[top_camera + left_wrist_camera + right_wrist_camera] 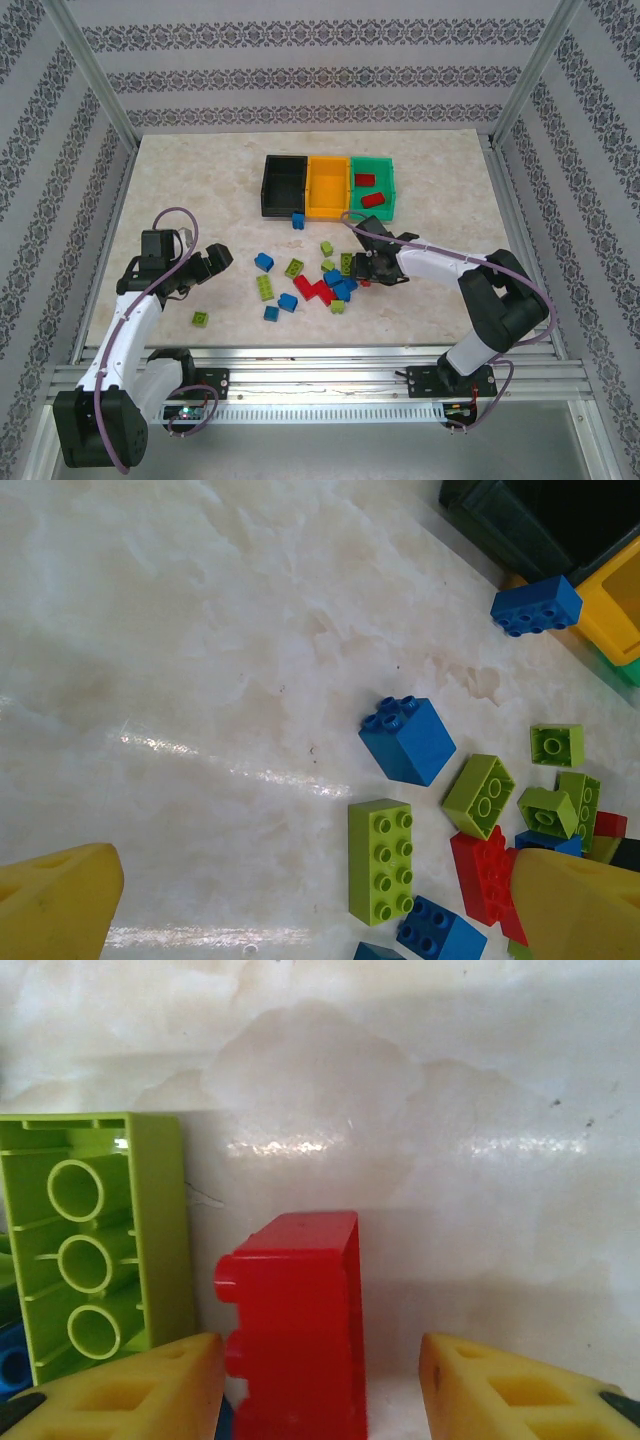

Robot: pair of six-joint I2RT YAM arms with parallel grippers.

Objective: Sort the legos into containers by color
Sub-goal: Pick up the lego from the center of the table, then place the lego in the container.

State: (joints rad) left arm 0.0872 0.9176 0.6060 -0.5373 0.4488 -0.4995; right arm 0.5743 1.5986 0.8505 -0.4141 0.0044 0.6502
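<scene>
The red brick (295,1320) is found on the desk (450,1110) between the partly open jaws of the right tool (320,1385), ungripped, its long axis laid along them. The left tool (315,865) is seen wide open, empty, well apart.

Bright, even light; mild glare.

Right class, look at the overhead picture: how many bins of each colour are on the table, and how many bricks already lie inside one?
Black bin: 1
Orange-yellow bin: 1
Green bin: 1
Red bricks in the green bin: 2
Total: 3 bins and 2 binned bricks, 5 things
</scene>
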